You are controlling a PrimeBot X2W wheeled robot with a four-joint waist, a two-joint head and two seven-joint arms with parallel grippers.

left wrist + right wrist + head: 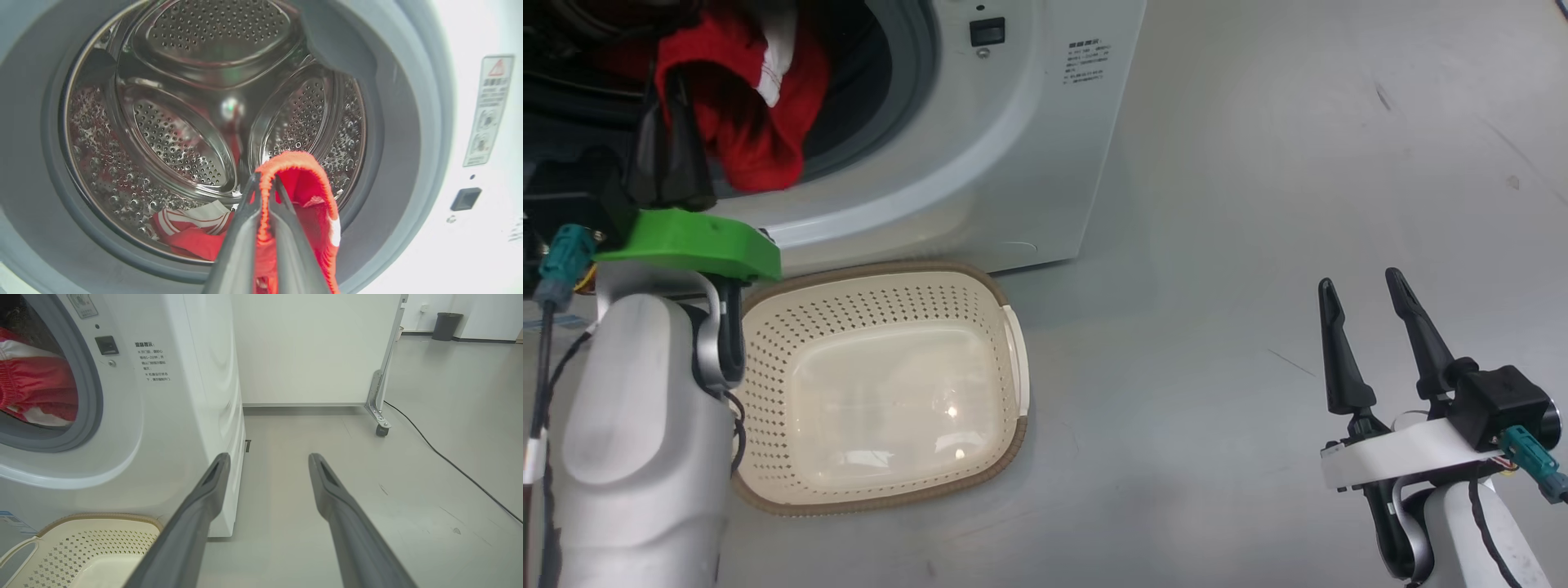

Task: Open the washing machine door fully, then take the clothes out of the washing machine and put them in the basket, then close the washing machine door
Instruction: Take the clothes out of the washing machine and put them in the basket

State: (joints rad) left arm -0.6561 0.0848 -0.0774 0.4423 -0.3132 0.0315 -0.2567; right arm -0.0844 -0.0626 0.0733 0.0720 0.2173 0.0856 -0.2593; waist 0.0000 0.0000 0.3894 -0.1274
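We are pinching a red fold of the clothes [302, 175] with our left gripper [265, 181] at the mouth of the washing machine [1013, 122], its 2 fingers [241, 245] clamped on the cloth. Our right gripper [1360, 282] is hovering over the floor [1258, 163], fingers spread apart and holding nothing, near the basket [882, 278], which is sitting just before the machine.

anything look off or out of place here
Nothing looks spilled or damaged. The clothes hang out of the washing machine only because the left pincer is shut on them; the basket sits upright.
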